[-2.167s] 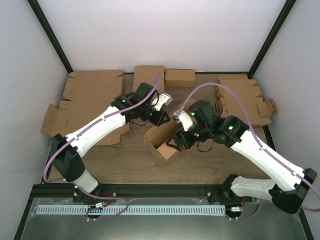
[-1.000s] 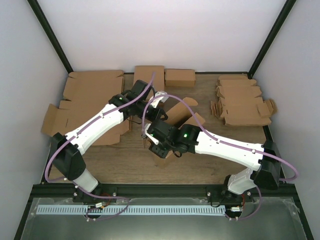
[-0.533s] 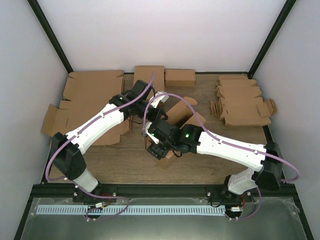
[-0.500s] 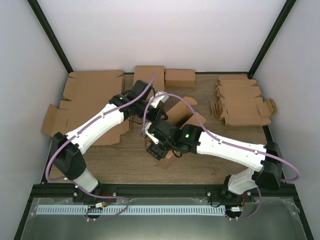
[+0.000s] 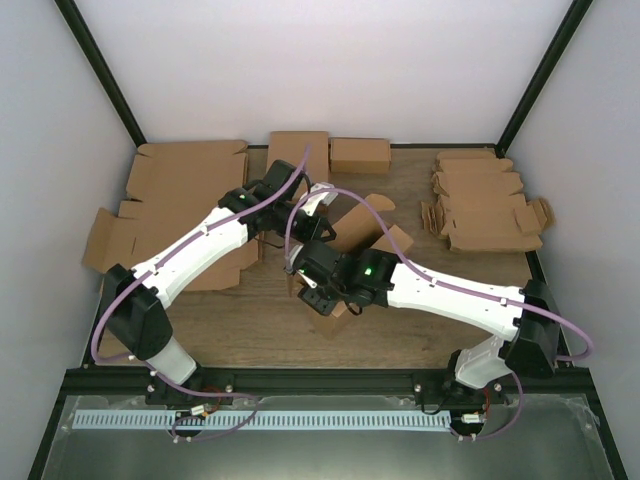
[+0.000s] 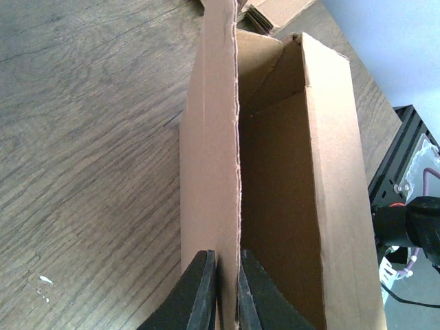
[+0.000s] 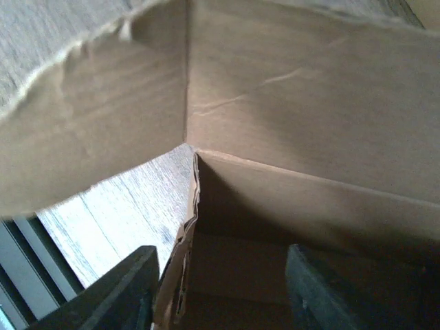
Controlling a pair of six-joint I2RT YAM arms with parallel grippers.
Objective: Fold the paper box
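Note:
The paper box (image 5: 362, 228) stands half-folded and open-topped on the middle of the wooden table. My left gripper (image 5: 328, 226) is shut on the top edge of one long side wall (image 6: 210, 158), with its fingertips (image 6: 227, 289) pinching the cardboard from both sides. My right gripper (image 5: 318, 298) is at the box's near end. In the right wrist view it (image 7: 220, 289) is open and straddles the end wall's ragged edge (image 7: 184, 261): one finger (image 7: 130, 289) is outside over the table, the other (image 7: 323, 289) inside the box (image 7: 295, 103). Both arms hide most of the box from above.
A large flat cardboard blank (image 5: 190, 195) lies at the left under my left arm. Two folded boxes (image 5: 298, 152) (image 5: 360, 154) sit at the back. A stack of notched blanks (image 5: 485, 205) lies at the right. The black frame rail (image 5: 320, 378) runs along the near edge.
My right gripper has reached over to the box's near end and shifted slightly there in the last second. The left gripper keeps its hold on the side wall without moving.

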